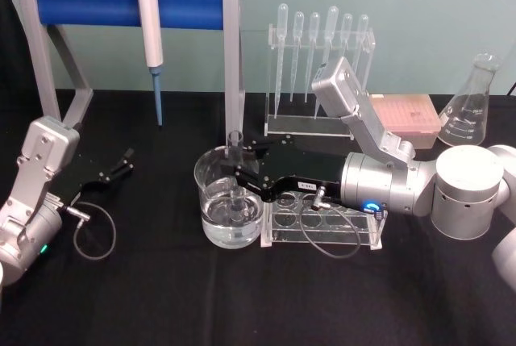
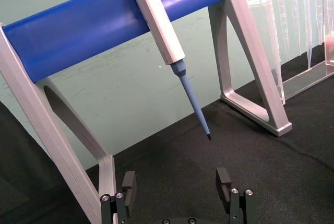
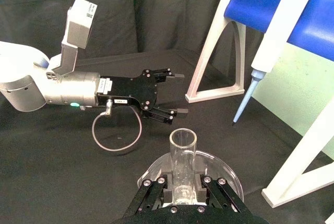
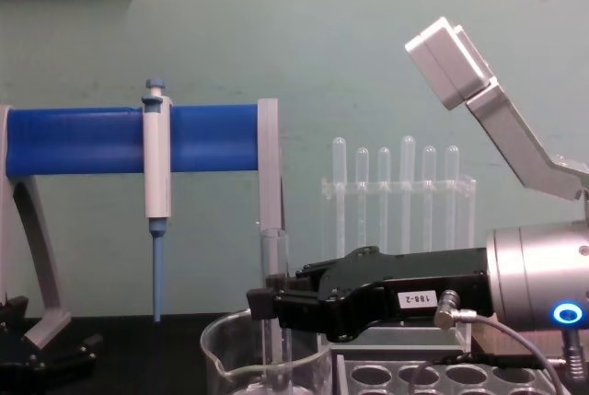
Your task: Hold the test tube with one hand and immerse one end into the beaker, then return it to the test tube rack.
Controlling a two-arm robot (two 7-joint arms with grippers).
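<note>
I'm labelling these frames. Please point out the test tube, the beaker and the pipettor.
test tube (image 3: 182,164), right wrist view, glass wall below its rim
beaker (image 1: 208,194), head view, left wall
pipettor (image 4: 155,165), chest view, white body

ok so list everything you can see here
test tube: 1, clear, upright in the beaker
beaker: 1, clear, part filled, table centre
test tube rack: 1, clear, beside the beaker
pipettor: 1, white with blue tip, hanging on the stand
stand: 1, blue bar, grey legs, back left
pipettes: 6, frosted, standing at the back
box: 1, pink, back right
flask: 1, clear, back right corner
left gripper: 1, black, open, left side
right gripper: 1, black, shut on the test tube
</note>
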